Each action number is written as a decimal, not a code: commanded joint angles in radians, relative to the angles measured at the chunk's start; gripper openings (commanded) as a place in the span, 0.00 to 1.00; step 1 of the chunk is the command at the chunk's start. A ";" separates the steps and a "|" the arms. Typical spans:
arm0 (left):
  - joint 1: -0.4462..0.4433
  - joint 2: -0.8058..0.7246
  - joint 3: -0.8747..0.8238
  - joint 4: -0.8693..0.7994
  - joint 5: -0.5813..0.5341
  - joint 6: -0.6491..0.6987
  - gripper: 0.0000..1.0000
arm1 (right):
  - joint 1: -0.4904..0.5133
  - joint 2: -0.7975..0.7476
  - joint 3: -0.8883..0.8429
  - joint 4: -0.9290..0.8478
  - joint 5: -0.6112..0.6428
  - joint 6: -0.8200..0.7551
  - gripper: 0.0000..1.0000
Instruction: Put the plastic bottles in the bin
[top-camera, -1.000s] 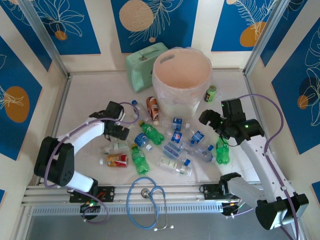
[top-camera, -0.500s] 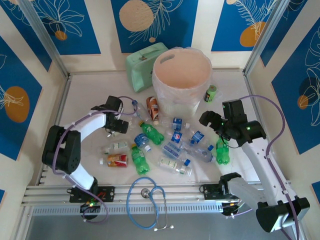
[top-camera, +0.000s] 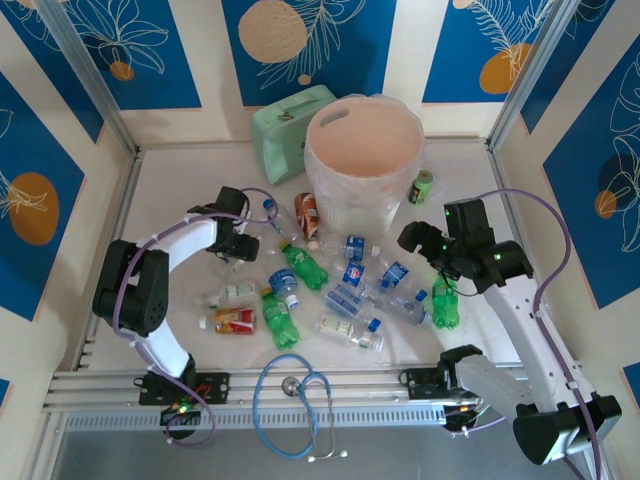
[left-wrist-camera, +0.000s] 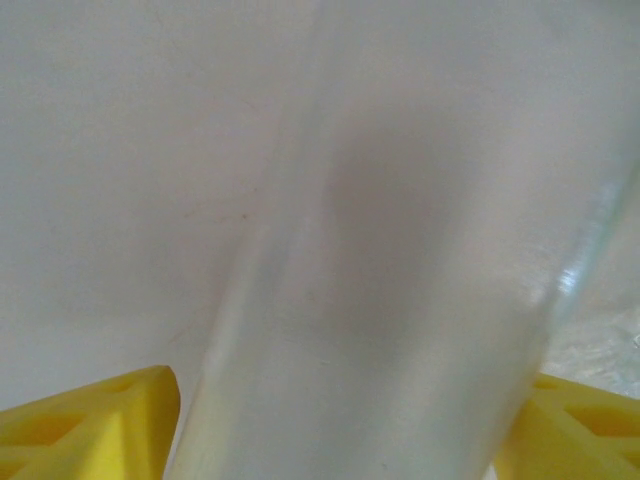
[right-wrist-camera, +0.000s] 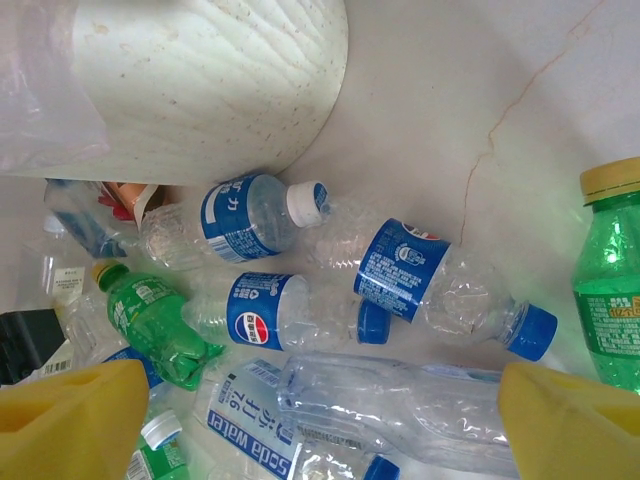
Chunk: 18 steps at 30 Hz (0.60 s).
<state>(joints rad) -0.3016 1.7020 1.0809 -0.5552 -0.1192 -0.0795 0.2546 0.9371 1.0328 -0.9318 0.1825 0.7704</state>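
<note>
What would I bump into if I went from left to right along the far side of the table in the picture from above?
mint-green plastic case → big round pale pink-white bin → small dark-green can

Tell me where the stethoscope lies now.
In the top view, the blue stethoscope lies at the middle of the near edge of the table, just in front of a green soda bottle.

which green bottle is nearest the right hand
The green bottle at the pile's right edge, just beside the right hand; the other two green bottles lie on the pile's left side.
</note>
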 joint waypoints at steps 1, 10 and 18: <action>0.010 0.002 0.032 -0.028 0.010 -0.006 0.74 | 0.006 -0.008 0.030 -0.014 -0.014 0.012 0.90; 0.010 -0.020 0.011 -0.028 0.017 0.010 0.64 | 0.009 -0.008 0.026 -0.015 -0.011 0.025 0.88; 0.009 -0.042 0.007 -0.033 0.021 0.009 0.56 | 0.013 -0.018 0.026 -0.021 -0.005 0.031 0.88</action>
<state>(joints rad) -0.3012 1.6958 1.0912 -0.5629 -0.1120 -0.0734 0.2619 0.9367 1.0328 -0.9325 0.1825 0.7895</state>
